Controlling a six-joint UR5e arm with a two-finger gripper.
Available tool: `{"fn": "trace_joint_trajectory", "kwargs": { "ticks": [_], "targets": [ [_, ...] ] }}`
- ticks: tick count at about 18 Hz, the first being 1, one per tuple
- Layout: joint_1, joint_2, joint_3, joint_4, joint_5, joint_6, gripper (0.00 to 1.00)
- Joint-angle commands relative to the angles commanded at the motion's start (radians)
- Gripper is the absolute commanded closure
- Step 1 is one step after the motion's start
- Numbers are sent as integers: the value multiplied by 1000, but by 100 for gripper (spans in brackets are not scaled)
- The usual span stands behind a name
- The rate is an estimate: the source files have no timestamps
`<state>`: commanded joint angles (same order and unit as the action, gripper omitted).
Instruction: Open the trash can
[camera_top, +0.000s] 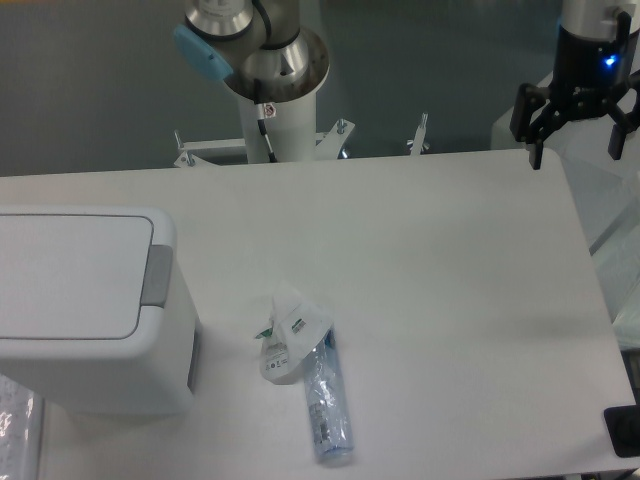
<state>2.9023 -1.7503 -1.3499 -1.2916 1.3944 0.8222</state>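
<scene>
Right now the gripper (577, 147) hangs with its fingers apart, far across the table (440, 290) from the trash can (90, 310), whose lid is shut.

Large white boxy plastic trash can (85, 320): left side cut off by frame edge. Black two-finger gripper (578, 150), upper right: right finger partly cropped.

A crumpled white paper wrapper with small green print (288, 335) lies about midway between the desk's front and back edges. Touching its right side, a clear crushed plastic bottle with a bluish tint (327, 405) lies flat, its length running toward the front edge. Both rest on the white flat-topped desk (440, 270). A small dark object (623, 430) sits beyond the front right corner.
</scene>
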Motion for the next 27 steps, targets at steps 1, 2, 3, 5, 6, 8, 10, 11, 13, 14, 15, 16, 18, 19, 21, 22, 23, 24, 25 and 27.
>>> {"fn": "trace_joint_trajectory", "kwargs": {
  "ticks": [1, 2, 3, 5, 6, 8, 10, 11, 13, 14, 15, 16, 18, 19, 21, 22, 23, 24, 25, 27],
  "targets": [
    [0, 0, 0, 0, 0, 0, 0],
    [0, 0, 0, 0, 2, 0, 0],
    [0, 0, 2, 0, 5, 2, 0],
    [-2, 12, 0, 3, 3, 2, 0],
    [0, 12, -2, 5, 2, 2, 0],
    [0, 12, -8, 8, 3, 9, 0],
    [0, 8, 3, 9, 0, 2, 0],
    [-3, 5, 2, 8, -2, 2, 0],
    [-6, 0, -9, 9, 2, -2, 0],
    [-6, -2, -9, 9, 2, -9, 0],
    [-8, -3, -9, 9, 0, -27, 0],
    [-9, -2, -12, 9, -3, -46, 0],
    [-15, -3, -15, 8, -32, -61, 0],
    [-17, -3, -21, 9, -49, -67, 0],
    [-21, -3, -35, 9, -58, -95, 0],
    [-35, -3, -35, 9, -58, -112, 0],
    [-52, -8, -37, 9, -57, -129, 0],
    [-63, -15, -37, 9, -57, -147, 0],
    [-67, -18, -40, 9, -55, -172, 0],
    [-74, -15, -52, 11, -55, -222, 0]
  ]
}}
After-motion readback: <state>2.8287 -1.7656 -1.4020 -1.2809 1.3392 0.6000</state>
